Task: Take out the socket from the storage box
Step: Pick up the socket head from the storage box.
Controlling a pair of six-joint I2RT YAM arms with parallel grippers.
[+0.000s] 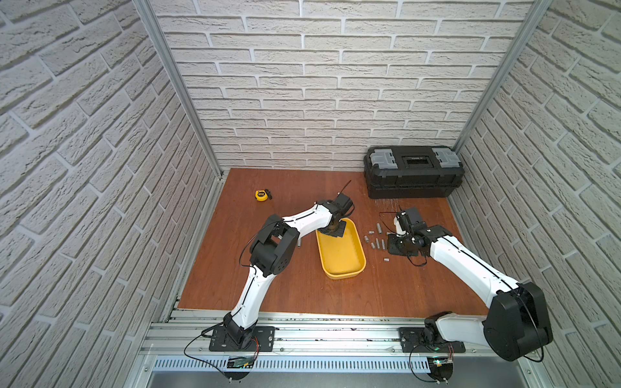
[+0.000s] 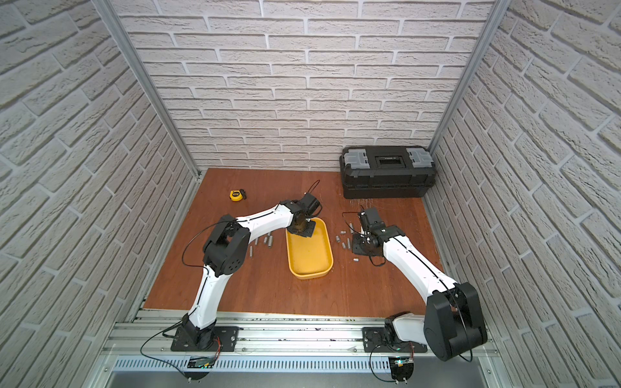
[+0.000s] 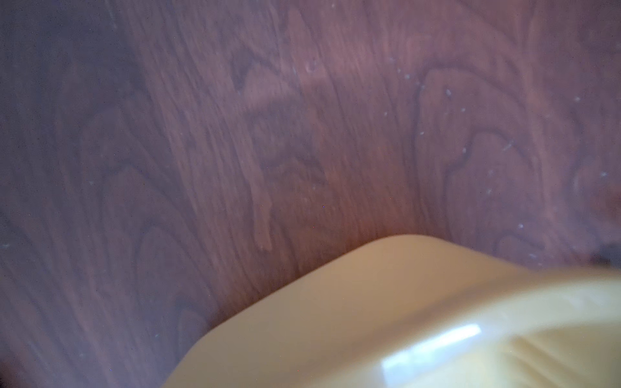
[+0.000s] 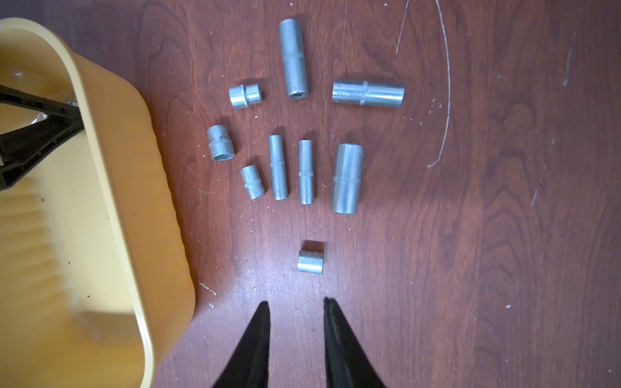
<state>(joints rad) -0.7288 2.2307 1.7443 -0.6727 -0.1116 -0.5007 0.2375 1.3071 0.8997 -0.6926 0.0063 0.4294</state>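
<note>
Wooden table (image 1: 302, 289) lies open in front of the storage box (image 1: 341, 273).

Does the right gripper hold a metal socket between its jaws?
No, the right gripper is empty; a short silver socket lies on the wooden table.

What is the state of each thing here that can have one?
storage box: upright, no lid, left gripper inside.
left gripper: shut; hold on anything unclear.
right gripper: open, empty, above table.
sockets: lying on table, outside the box.
toolbox: closed.
tape measure: tape retracted.
</note>
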